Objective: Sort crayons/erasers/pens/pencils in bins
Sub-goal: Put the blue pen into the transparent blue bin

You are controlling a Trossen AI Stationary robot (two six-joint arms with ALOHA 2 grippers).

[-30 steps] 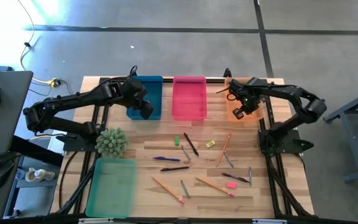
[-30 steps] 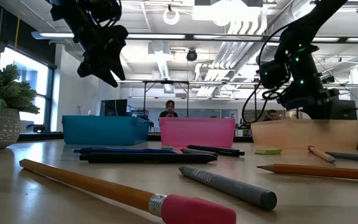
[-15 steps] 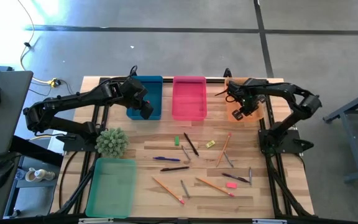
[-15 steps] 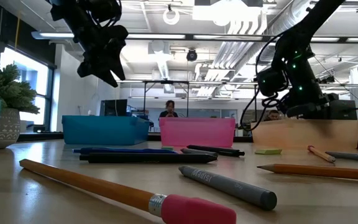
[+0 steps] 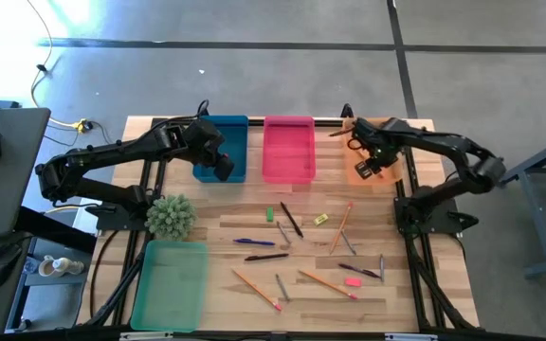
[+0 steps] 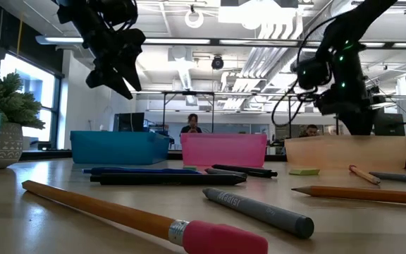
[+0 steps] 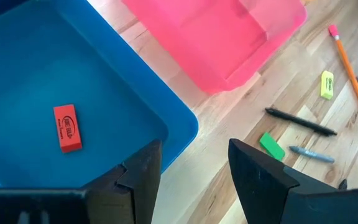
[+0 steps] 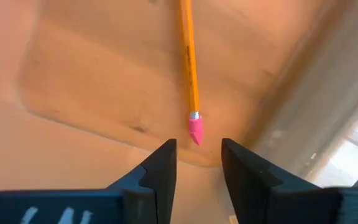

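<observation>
Over the shallow orange plastic bin (image 5: 373,163) at the surface's far right, the right tool (image 8: 196,163) has just parted its fingers; the long orange pencil (image 8: 189,68) now lies inside, one item sorted. The left tool (image 7: 191,163) hovers apart above the blue bin (image 7: 55,81), a red eraser (image 7: 67,127) within.
</observation>
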